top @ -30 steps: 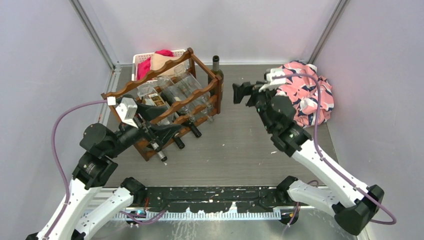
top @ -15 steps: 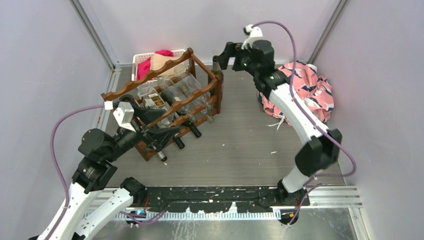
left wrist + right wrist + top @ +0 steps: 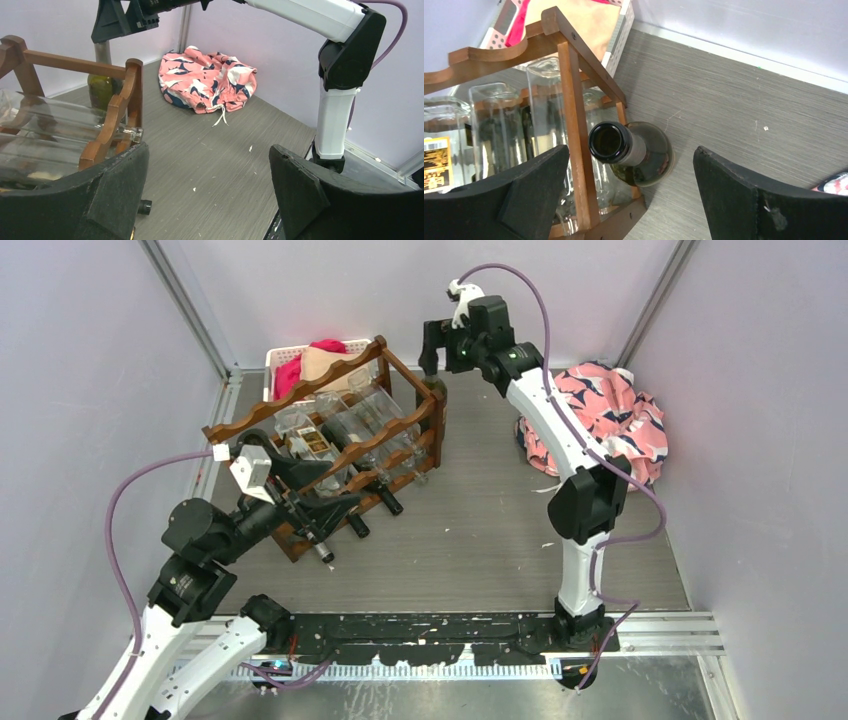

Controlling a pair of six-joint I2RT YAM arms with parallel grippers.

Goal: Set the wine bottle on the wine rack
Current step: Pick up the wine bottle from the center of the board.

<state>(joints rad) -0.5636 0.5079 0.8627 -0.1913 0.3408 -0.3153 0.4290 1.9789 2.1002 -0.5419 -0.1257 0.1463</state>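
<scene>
The right gripper (image 3: 431, 344) is spread wide and grasps nothing. It hangs over the wine bottle (image 3: 437, 389). In the right wrist view the bottle's open mouth (image 3: 610, 141) shows between the 2 fingers, nearer the left one, and neither pad touches the glass. From the left wrist view the same gripper (image 3: 116, 21) sits at the top of the bottle's neck (image 3: 102, 51); whether the fingertips reach below the lip I cannot tell.

The wine bottle, dark green, stands upright on the grey wood-grain table (image 3: 480, 530), just beside the far right corner post of the wine rack (image 3: 300, 392). Whether glass and wood touch is not clear.

The left gripper (image 3: 322, 486) is also released, jaws wide apart, holding nothing. It sits at the rack's near end, and in its own view the left finger (image 3: 107, 195) lies just below the rack's scalloped end rail (image 3: 116, 114).

The rack already carries several clear glass bottles (image 3: 372, 425) lying on their sides, and dark bottle necks (image 3: 386, 502) poke out from its lower tier. Behind it is a white slotted basket (image 3: 283, 357) with red and beige cloth (image 3: 318, 358). A pink patterned cloth bundle (image 3: 620, 420) lies against the right wall, well apart from the rack.
</scene>
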